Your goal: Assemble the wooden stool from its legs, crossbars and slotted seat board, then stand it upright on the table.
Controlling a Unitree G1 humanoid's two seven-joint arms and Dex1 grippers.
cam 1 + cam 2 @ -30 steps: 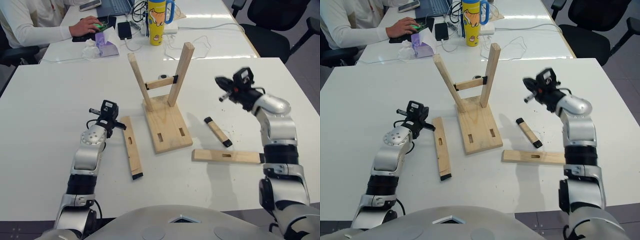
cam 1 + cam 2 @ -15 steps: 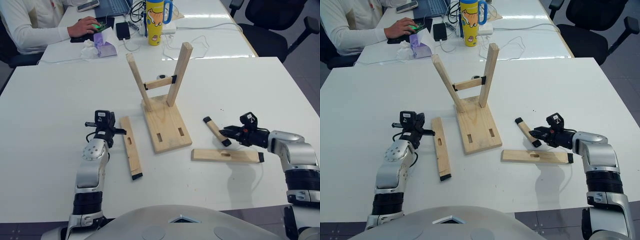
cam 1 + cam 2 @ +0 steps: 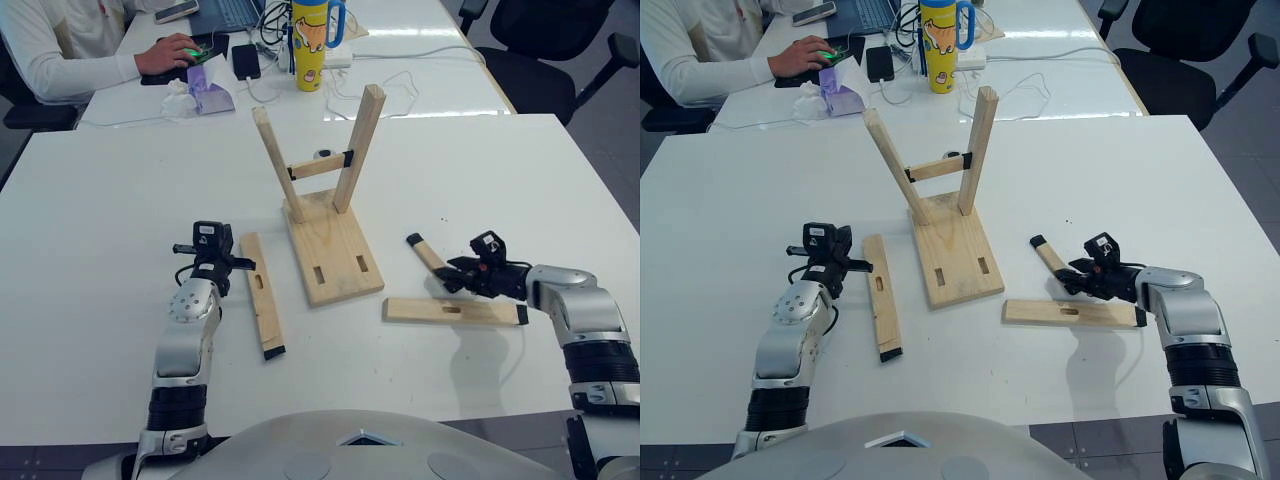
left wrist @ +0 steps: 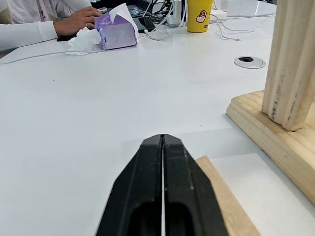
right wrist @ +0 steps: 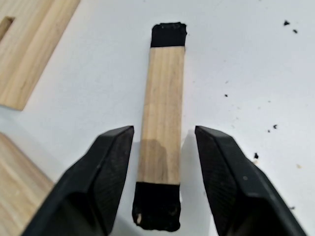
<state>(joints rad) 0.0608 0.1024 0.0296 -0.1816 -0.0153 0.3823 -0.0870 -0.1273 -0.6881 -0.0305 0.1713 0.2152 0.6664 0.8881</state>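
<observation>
While your right jaws stand spread astride the crossbar (image 5: 165, 98), an off-centre squeeze could skid it across the worktop (image 3: 100, 250). Your left jaws, pressed together, steady nothing.

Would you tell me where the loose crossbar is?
The loose crossbar lies right of the seat board in the head views, straddled by the open right end effector.

Your pale slotted seat board (image 3: 335, 248) is bare, matt wood. The short wooden crossbar (image 5: 162, 98) has rough black-coated ends. The white surface (image 3: 120, 200) is smooth, and the right gripper (image 5: 163, 132) looks like matt black plastic.
</observation>
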